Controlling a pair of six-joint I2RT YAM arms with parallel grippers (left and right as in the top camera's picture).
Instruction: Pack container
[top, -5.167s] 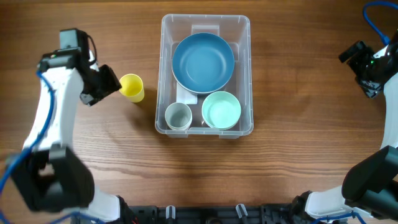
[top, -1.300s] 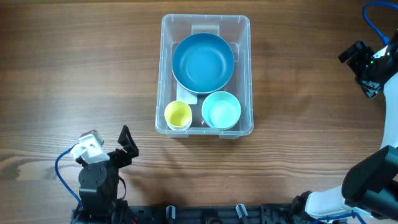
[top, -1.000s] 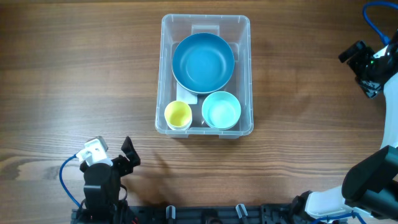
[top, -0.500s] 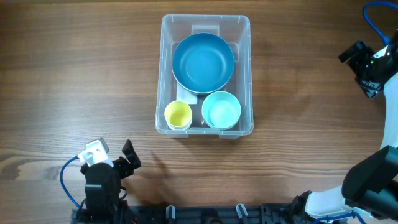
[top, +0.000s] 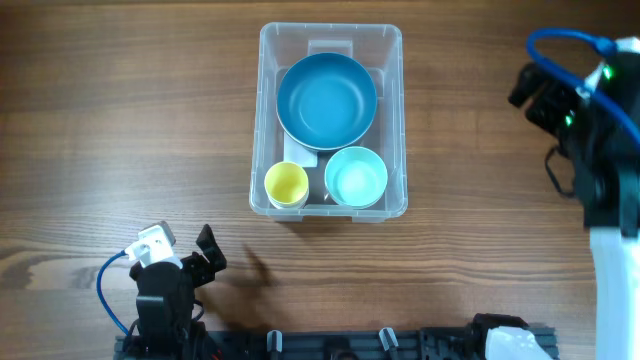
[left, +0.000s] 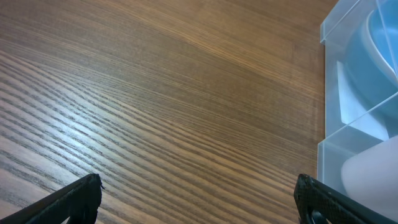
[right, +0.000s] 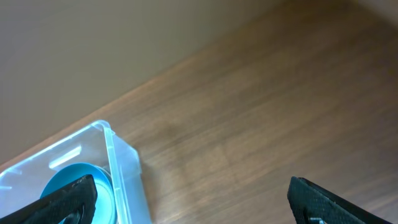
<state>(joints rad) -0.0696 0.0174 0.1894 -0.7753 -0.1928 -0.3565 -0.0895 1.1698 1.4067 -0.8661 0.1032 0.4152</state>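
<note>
The clear plastic container (top: 395, 120) stands at the table's middle. It holds a large blue bowl (top: 326, 100), a light teal bowl (top: 356, 177) and a yellow cup (top: 286, 185). My left gripper (top: 205, 262) is open and empty near the table's front left edge, apart from the container; its wrist view shows a container corner (left: 348, 134) at the right. My right gripper (top: 535, 95) is open and empty, raised to the right of the container; its wrist view shows the container (right: 121, 162) and blue bowl (right: 68, 183) at the lower left.
Bare wooden table (top: 130, 110) surrounds the container on all sides. A blue cable (top: 560, 38) loops over the right arm, and another (top: 108, 290) curls by the left arm at the front edge.
The yellow cup went from the table into the container, and the left arm pulled back to the front left edge. Just now the right arm swung in toward the container.
</note>
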